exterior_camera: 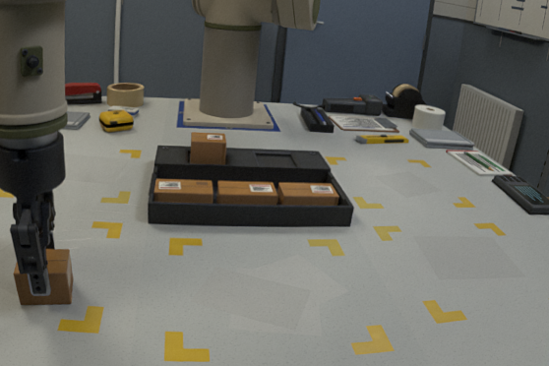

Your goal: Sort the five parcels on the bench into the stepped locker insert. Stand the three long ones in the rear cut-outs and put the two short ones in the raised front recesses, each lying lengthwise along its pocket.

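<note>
A short brown parcel sits on the bench at the near left, and my gripper is lowered around it, open and holding nothing. The black stepped locker insert lies mid-bench. Three parcels lie in a row in its near section. One short parcel stands in the left pocket of the far step. The pocket beside it holds nothing.
A tape roll, red stapler and yellow tape measure sit at the far left. The arm's base stands behind the insert. Clipboard, knife, paper roll and calculator line the right side. Yellow corner marks dot the bench.
</note>
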Controlling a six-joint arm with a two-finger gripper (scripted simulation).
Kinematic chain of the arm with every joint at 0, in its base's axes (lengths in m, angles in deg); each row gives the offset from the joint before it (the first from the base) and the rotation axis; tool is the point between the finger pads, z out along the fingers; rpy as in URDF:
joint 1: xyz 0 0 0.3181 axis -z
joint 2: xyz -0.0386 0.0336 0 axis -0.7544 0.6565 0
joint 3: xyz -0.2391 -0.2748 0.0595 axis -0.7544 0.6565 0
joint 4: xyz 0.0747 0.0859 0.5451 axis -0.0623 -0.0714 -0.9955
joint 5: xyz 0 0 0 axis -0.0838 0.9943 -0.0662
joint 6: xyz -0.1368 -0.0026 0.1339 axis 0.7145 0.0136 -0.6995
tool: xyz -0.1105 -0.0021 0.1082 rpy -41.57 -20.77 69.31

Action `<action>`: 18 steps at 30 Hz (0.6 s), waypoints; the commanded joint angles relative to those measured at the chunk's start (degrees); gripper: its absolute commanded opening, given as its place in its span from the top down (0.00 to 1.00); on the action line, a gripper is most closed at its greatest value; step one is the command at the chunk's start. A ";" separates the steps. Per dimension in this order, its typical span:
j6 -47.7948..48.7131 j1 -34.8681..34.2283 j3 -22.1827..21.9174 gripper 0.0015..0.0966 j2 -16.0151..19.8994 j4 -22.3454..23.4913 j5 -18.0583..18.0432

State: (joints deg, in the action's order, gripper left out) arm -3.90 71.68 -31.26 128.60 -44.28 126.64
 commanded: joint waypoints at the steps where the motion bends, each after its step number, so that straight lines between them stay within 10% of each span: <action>1: 0.00 0.00 -0.07 0.28 -0.07 0.00 -0.03; 18: 0.00 0.00 -0.04 0.40 0.01 0.00 -0.12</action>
State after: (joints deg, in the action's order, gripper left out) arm -3.90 71.68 -31.24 128.68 -44.28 126.52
